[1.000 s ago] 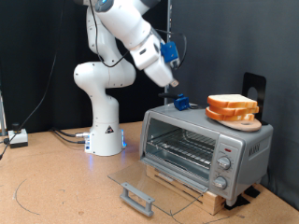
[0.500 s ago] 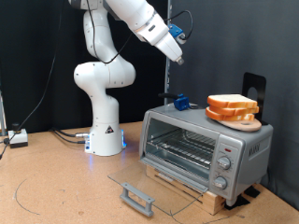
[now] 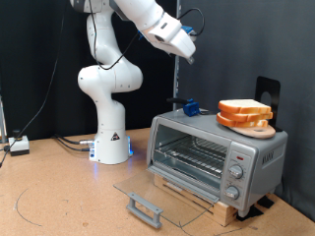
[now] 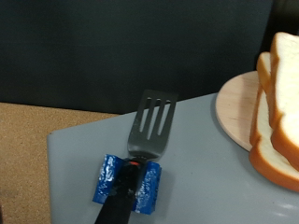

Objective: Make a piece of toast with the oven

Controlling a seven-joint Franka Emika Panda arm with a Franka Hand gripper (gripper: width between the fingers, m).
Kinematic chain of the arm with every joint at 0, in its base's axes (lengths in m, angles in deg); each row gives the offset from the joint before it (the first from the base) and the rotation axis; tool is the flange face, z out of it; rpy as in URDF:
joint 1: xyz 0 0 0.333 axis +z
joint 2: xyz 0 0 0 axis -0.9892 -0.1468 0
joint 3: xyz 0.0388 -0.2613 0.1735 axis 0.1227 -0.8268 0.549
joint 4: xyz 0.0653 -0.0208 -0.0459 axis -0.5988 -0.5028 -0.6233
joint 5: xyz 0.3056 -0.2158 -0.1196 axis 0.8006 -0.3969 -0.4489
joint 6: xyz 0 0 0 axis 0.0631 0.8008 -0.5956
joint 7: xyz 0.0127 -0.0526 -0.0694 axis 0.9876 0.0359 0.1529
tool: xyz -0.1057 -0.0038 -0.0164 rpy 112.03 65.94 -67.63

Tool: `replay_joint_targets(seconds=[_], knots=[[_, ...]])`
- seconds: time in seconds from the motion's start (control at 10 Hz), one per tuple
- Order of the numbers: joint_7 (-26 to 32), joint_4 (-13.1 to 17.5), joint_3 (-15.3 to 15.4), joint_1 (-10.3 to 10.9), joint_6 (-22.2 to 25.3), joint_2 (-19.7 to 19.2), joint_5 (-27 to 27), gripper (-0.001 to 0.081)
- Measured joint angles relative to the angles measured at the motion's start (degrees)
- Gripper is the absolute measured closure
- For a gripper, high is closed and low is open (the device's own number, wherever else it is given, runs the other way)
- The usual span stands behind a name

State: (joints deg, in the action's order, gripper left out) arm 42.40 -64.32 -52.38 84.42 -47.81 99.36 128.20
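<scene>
Brown bench [image 3: 59,192] fills the floor of the exterior view, and some cables [image 3: 20,146] lie at its far left edge. Next comes the white robot base [image 3: 108,108], standing on the bench. Its arm reaches up and over toward the exterior view's right. The claw [image 3: 189,57] hangs high in the air near the top of that view, with nothing in it. I cannot tell if its tips are spread or pressed together, because they are too small to see there and do not show in the wrist view.

Well below the claw sits the silver oven [image 3: 217,157] on a wooden block. Its glass door [image 3: 157,192] is dropped flat open toward the front, with the grey handle [image 3: 145,208] at the near edge. The wire rack [image 3: 192,152] inside is bare. The round knobs [image 3: 234,177] are on the oven's right panel.

On the oven's top, at the left end, lies a small spatula [image 4: 149,126] with blue tape [image 4: 128,182] on its black handle. It lies right under the claw but far from it.

Further right on the oven's top is a round wooden plate [image 4: 234,112]. The piece of toast [image 3: 244,109] lies on the plate, stacked on two other slices. It is well apart from the claw, lower down and to the right.
</scene>
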Motion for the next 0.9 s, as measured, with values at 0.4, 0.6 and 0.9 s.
replay_joint_targets(seconds=[0.4,0.6,0.9], knots=[[-7.5,-5.2,2.7,-3.0,-2.3,10.0,-1.1,-0.0001],[-8.4,-6.0,2.7,-3.4,-2.3,10.8,-1.0,-0.0001],[-8.1,-6.7,6.7,-3.3,-2.2,9.8,-5.6,-0.0001]])
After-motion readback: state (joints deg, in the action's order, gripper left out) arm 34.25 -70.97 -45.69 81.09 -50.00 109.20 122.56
